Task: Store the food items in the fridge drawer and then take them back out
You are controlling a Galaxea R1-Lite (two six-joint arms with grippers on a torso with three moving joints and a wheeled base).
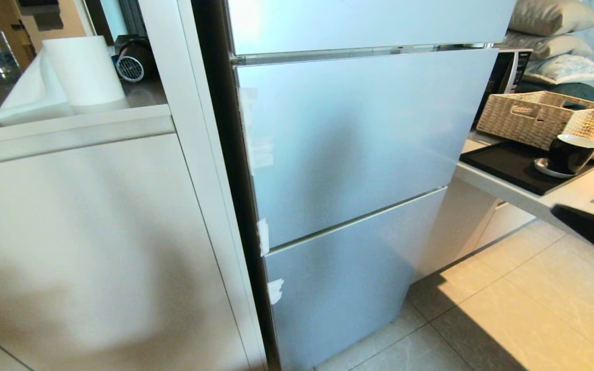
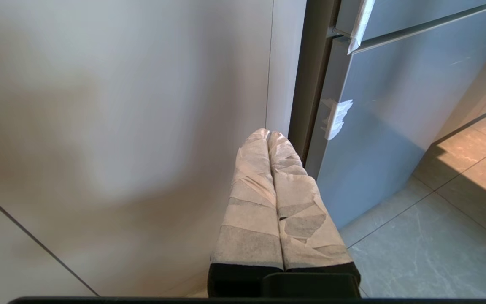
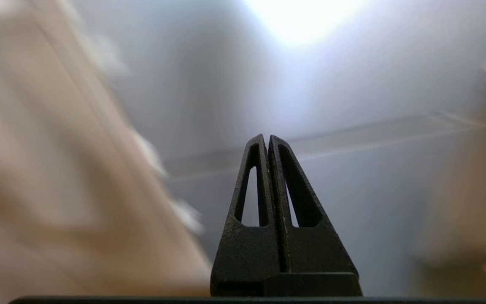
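While the fridge point(image 1: 359, 154) stands with every front closed, neither a food item nor the clear drawer bin can be seen in any view, so where they are cannot be told. Three pale blue-grey glossy panels are stacked on the fridge, and scraps of whitish tape point(image 1: 263, 237) are stuck along their left edge near the seams. No brand, label or legible writing can be made out on the fridge or on anything around it.

The left gripper point(image 2: 268, 134) is seen only from its own wrist camera, its two fingers wrapped in whitish tape and pressed together on nothing, low beside the cream cabinet panel point(image 1: 85, 242) to the left of the fridge. The right gripper point(image 3: 266, 138) is shown with its dark slotted fingers pressed together and empty, pointed at a blurred fridge front. A dark blurred shape at the right edge of the head view may be part of the right arm.

A white paper roll point(image 1: 84, 69) is set on the counter at the left. On the right counter, a woven basket point(image 1: 539, 116) rests on a black tray point(image 1: 508, 165), with a dark mug point(image 1: 571, 153) just in front of it and a microwave point(image 1: 508, 72) behind.
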